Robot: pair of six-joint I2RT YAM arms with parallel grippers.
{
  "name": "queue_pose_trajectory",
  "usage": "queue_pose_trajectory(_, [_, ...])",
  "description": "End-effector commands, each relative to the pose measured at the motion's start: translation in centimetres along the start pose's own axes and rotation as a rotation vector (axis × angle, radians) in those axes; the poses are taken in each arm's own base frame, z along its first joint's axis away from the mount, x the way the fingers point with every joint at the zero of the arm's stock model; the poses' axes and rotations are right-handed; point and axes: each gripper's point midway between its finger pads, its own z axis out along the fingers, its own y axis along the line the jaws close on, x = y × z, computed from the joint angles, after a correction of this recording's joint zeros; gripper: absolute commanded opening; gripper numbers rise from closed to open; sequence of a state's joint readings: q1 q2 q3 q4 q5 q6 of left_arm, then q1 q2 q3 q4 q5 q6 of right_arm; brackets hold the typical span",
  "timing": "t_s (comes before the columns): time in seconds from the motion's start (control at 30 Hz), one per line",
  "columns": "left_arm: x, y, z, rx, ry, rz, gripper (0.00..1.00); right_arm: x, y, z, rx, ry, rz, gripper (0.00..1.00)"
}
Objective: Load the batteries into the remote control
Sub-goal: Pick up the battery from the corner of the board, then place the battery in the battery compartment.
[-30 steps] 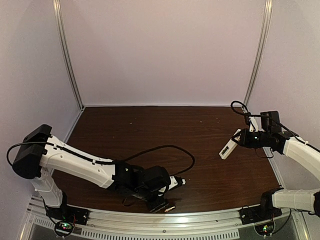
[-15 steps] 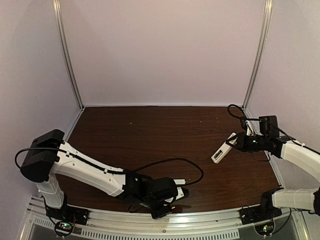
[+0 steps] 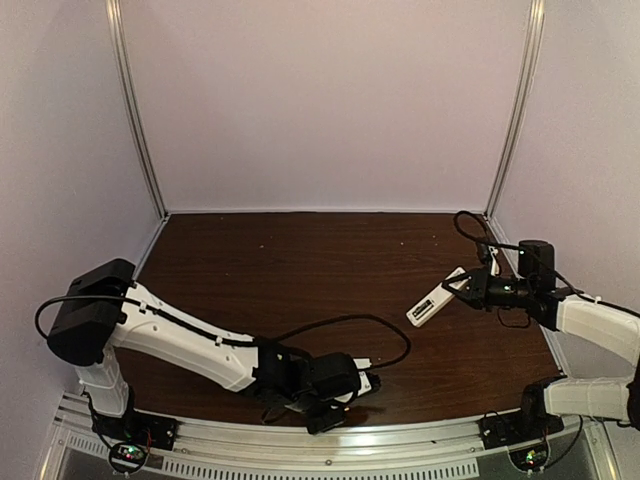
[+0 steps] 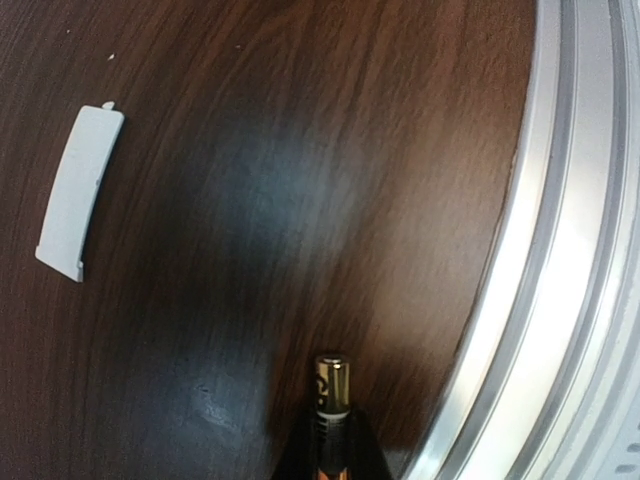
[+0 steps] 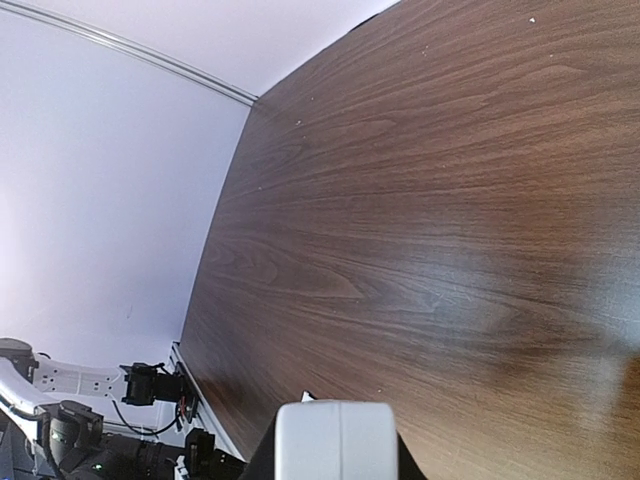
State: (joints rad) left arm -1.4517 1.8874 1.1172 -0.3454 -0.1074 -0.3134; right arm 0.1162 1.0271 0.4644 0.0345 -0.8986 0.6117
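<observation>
Left wrist: left pincer (image 4: 331, 450) pinches one battery (image 4: 331, 388), its end poking out ahead; right pincer (image 3: 466, 288) clamps remote control (image 3: 432, 301) above desk (image 3: 300, 260).

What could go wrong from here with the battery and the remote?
The left hand pinches the battery by one end only, right beside the metal edge rail. If the battery slips, it could roll off. The right hand holds the remote control in the air by one end, so pressing a battery in may lever it loose.
</observation>
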Motion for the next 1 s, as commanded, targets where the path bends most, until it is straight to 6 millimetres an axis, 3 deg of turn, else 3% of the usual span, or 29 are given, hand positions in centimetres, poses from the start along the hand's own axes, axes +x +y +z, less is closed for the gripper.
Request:
queue_pose_trajectory(0.0, [-1.3, 0.7, -2.7, 0.018, -0.054, -0.013, 0.00, 0.2, 1.8, 0.5, -0.116, -0.013, 0.029, 0.00])
queue_pose_trajectory(0.23, [-7.2, 4.1, -7.8, -0.028, -0.189, -0.104, 0.00, 2.5, 3.5, 2.0, -0.205, 0.003, 0.093, 0.00])
queue_pose_trajectory(0.5, [-11.0, 5.9, -10.8, -0.070, -0.228, -0.114, 0.00, 5.0, 6.3, 3.7, -0.286, 0.027, 0.135, 0.00])
queue_pose_trajectory(0.73, [-11.6, 6.4, -10.9, -0.094, -0.200, -0.118, 0.00, 6.2, 8.3, 4.6, -0.373, 0.015, 0.153, 0.00])
queue_pose_trajectory(0.97, [-11.1, 6.1, -10.1, -0.073, -0.164, -0.115, 0.00, 7.5, 8.6, 5.6, -0.407, 0.030, 0.174, 0.00])
